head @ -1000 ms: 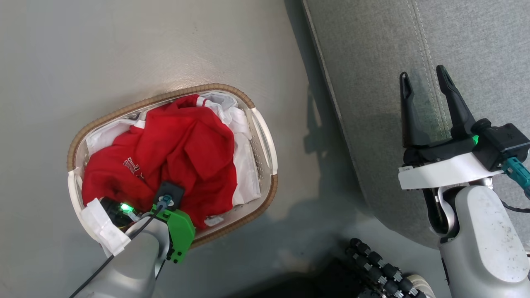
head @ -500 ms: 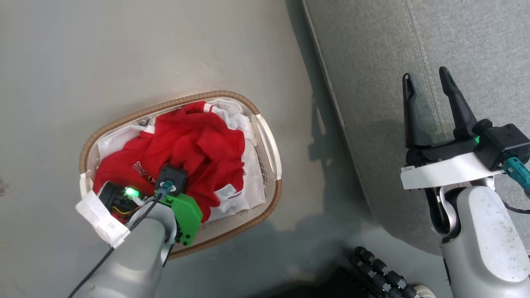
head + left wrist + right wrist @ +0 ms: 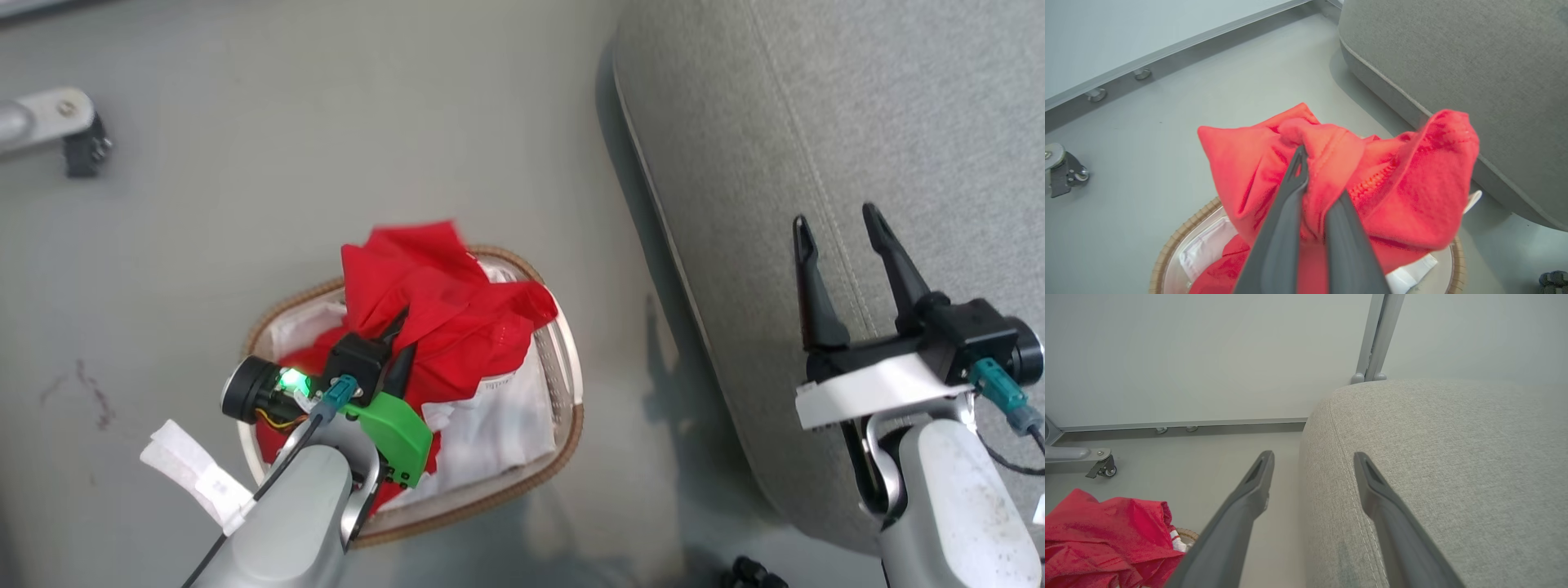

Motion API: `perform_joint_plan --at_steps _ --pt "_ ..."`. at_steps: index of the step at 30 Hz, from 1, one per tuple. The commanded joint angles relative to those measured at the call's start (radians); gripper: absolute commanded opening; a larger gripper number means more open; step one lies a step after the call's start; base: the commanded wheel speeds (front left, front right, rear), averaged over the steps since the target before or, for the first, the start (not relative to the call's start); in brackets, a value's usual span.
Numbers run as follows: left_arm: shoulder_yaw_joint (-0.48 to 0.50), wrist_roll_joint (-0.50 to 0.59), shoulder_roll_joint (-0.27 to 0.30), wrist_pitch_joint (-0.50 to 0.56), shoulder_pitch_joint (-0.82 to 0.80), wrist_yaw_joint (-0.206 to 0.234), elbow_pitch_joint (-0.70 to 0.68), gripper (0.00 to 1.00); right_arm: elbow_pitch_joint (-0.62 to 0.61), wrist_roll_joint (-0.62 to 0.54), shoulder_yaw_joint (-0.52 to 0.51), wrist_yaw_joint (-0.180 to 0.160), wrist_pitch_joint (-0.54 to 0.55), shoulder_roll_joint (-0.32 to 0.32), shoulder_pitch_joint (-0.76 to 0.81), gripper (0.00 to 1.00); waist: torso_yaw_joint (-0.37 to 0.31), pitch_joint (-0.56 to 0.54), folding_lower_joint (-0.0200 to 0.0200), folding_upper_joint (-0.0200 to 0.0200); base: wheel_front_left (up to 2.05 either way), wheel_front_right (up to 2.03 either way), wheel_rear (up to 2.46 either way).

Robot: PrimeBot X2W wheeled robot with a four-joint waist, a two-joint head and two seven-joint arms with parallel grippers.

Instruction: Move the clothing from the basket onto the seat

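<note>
The red clothing [image 3: 441,294] is bunched up and lifted partly out of the basket [image 3: 563,445], a white oval one with a brown woven rim, standing on the floor. My left gripper [image 3: 406,336] is shut on a fold of that red cloth; the left wrist view shows the clothing [image 3: 1412,183] draped around the gripper [image 3: 1316,175] above the basket rim [image 3: 1167,253]. More red cloth and white clothing [image 3: 498,433] lie inside the basket. My right gripper [image 3: 834,216] stands open and empty over the grey seat [image 3: 816,122], at its stitched seam [image 3: 1351,490].
The seat's rounded edge [image 3: 1392,81] runs just right of the basket. A metal leg with a caster [image 3: 77,135] stands on the floor at the far left. A white partition panel raised off the floor lies beyond. Dark stains [image 3: 90,392] mark the floor.
My left gripper closed on the red clothing and raised a bunch of it above the basket. The head camera has shifted. My right gripper stays open over the seat.
</note>
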Motion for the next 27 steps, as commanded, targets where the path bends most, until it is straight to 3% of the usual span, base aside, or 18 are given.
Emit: perform_joint_plan --at_steps 1,13,20,27 --pt "0.009 0.015 0.008 -0.001 0.025 -0.007 -0.032 0.00 0.006 -0.009 -0.006 -0.001 -0.005 -0.004 0.027 1.00 0.058 -0.135 0.0000 -0.0001 0.00 0.00 0.00" --pt "0.027 0.104 0.109 -0.001 0.001 -0.032 -0.262 0.00 0.038 -0.050 -0.001 -0.001 -0.005 -0.004 0.159 1.00 0.121 -0.389 0.0000 -0.0001 0.00 0.00 0.00" --pt "-0.030 0.123 0.168 -0.001 -0.082 -0.041 -0.303 0.00 0.048 -0.041 0.025 -0.001 -0.005 -0.004 0.221 1.00 0.144 -0.501 0.0000 -0.0001 0.00 0.00 0.00" --pt "-0.131 0.087 0.204 0.011 -0.224 -0.042 -0.317 0.00 0.046 -0.049 0.068 -0.001 -0.005 -0.004 0.241 1.00 0.165 -0.546 0.0000 -0.0001 0.00 0.00 0.00"
